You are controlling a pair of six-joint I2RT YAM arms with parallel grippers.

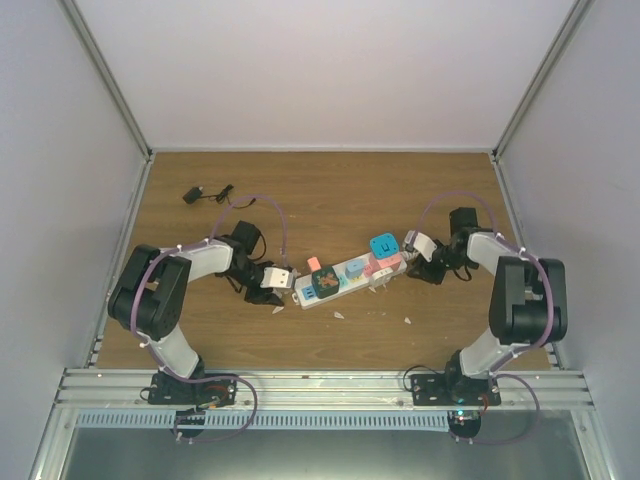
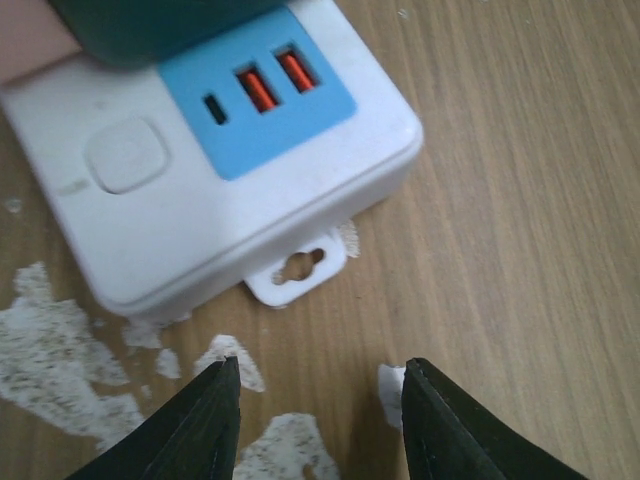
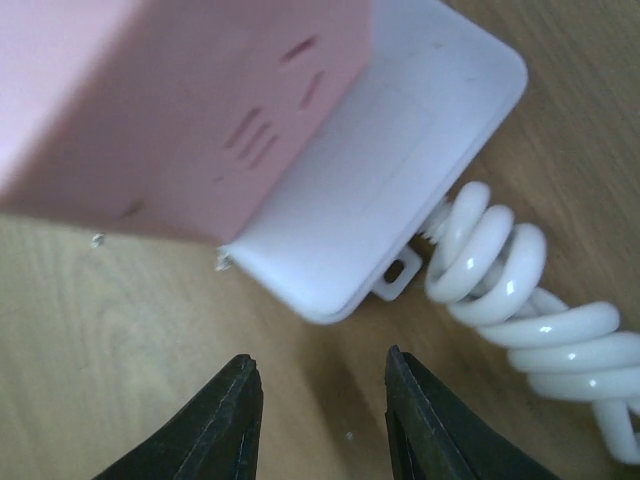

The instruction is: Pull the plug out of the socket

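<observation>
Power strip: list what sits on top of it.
A blue cube-shaped plug stands on the power strip near its corded end. A small orange-pink piece shows near the other end, on or beside the strip, I cannot tell. The sockets beneath the plug are covered.

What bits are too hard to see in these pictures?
Top view: the small black wired thing, far left, is too tiny to name.
Left wrist view: the top edge cuts off a dark teal block on the socket.
Right wrist view: the coiled cord runs off the right edge.
</observation>
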